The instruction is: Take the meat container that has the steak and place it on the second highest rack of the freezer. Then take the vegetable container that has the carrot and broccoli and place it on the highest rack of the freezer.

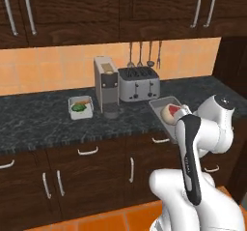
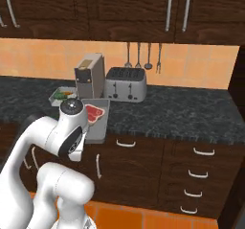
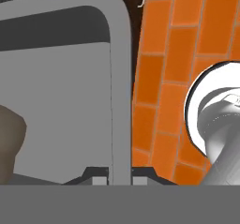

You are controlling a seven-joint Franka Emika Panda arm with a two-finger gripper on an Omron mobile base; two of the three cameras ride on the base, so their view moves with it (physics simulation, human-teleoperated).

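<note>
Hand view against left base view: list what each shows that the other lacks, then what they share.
Hand view alone: the gripper shut on the rim of the meat container, with orange floor tiles beyond it.
Left base view alone: the vegetable container on the counter, coffee machine, toaster, and the red steak.
Shared: the grey meat container, lifted off the counter.

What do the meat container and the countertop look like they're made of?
Meat container: matte grey, smooth with rounded corners and a thin rim, probably plastic, possibly metal. Countertop: dark speckled surface with pale veining, like polished granite or stone; rendered, so uncertain.
</note>
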